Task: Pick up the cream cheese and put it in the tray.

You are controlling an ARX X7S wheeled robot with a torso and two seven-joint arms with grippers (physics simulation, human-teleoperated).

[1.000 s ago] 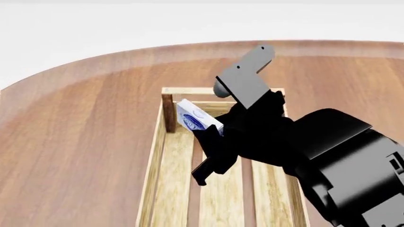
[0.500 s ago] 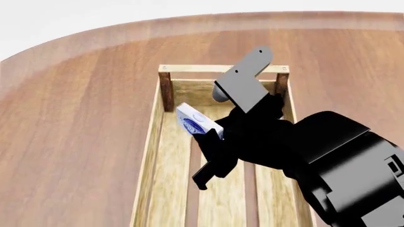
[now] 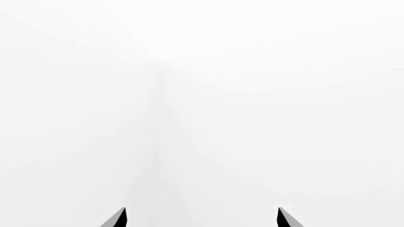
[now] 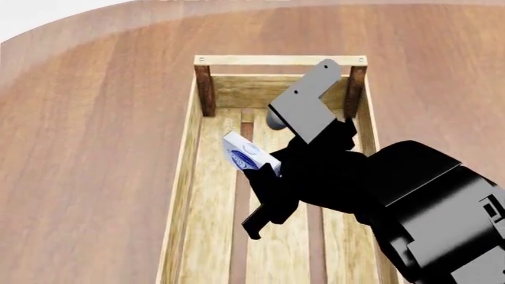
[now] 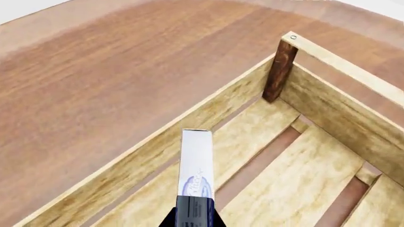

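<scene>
Nothing else on the wooden table [image 4: 94,148], just the tray [image 4: 183,177] in mid-frame. The right gripper [image 4: 264,177] is clamped on the cream cheese [image 4: 248,154] above the slatted floor, tilted (edge-on in the wrist view). The black arm hides the tray's lower right. The left gripper's [image 3: 200,218] tips sit spread against blank white.

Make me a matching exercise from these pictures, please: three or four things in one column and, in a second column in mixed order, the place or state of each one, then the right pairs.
Things
1. cream cheese
2. tray
3. right gripper
4. left gripper

States
A. stands on the wooden table, nothing lying on its slats
B. fingers apart, facing blank white
C. held in the air above the slats
D. closed on a small box

Pairs: 1-C, 2-A, 3-D, 4-B
</scene>
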